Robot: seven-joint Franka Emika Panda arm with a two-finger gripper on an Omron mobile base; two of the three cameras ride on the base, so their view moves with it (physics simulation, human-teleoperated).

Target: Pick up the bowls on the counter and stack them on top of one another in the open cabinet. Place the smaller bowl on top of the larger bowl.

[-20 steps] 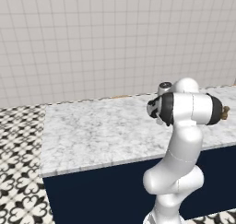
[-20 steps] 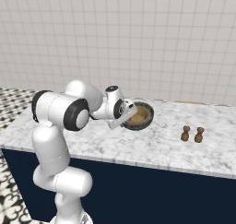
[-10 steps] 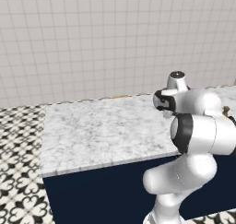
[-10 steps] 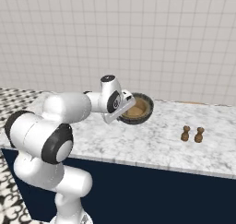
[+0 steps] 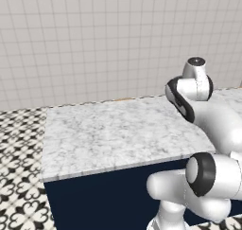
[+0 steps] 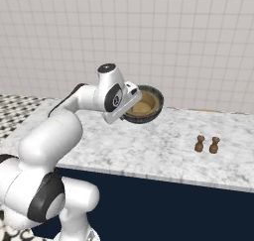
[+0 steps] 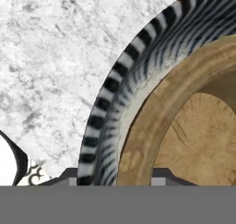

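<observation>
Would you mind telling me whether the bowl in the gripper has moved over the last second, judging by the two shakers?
Yes. In the right base view the bowl has risen off the counter, now well above the shakers, which have stayed put.

No text, label, brand or number can be read anywhere.

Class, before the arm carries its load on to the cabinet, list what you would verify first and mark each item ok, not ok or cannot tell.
1. Bowls lifted off the counter: ok.
2. Tan bowl nested inside the striped bowl: ok.
3. Fingers closed firmly on the rim: cannot tell.
4. Load level: not ok, tilted in the right base view.
5. Shakers apart from the load: ok.
6. Cabinet shelf free: cannot tell.
</observation>
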